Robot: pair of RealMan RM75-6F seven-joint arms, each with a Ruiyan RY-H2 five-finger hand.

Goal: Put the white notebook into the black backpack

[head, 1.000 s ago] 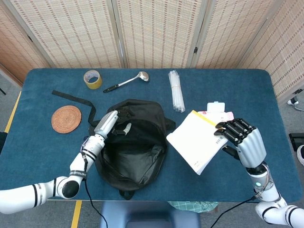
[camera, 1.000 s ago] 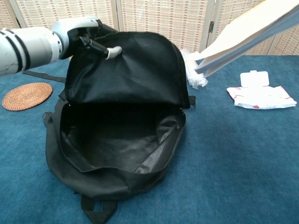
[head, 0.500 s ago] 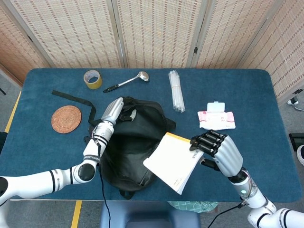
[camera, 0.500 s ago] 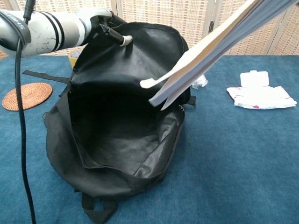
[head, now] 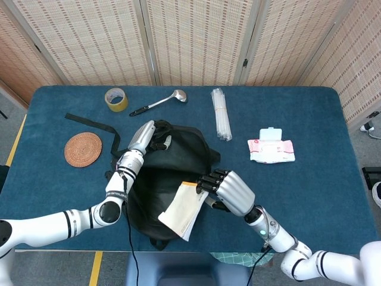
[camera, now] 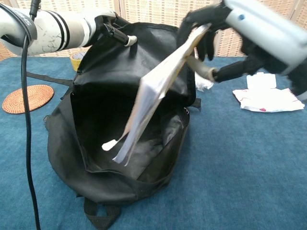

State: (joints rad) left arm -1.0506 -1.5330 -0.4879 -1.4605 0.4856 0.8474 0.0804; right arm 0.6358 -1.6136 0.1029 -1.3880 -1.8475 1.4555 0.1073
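Observation:
The black backpack (head: 178, 149) lies open in the middle of the table, its mouth toward me; the chest view shows its dark inside (camera: 96, 124). My left hand (head: 143, 136) grips the top flap (camera: 115, 36) and holds it up. The white notebook (head: 181, 210) hangs tilted, its lower corner inside the backpack's mouth (camera: 144, 103). My right hand (head: 223, 189) grips the notebook's upper edge (camera: 211, 28) just above the opening.
A cork coaster (head: 83, 149) and a black strap (head: 89, 124) lie to the left. A tape roll (head: 116, 99), a ladle (head: 159, 102) and a bundle of clear straws (head: 221, 113) sit at the back. A wipes pack (head: 271, 147) lies to the right.
My right hand has carried the notebook leftward from beside the wipes pack to the backpack and tipped it down into the opening. My left hand has kept the flap up.

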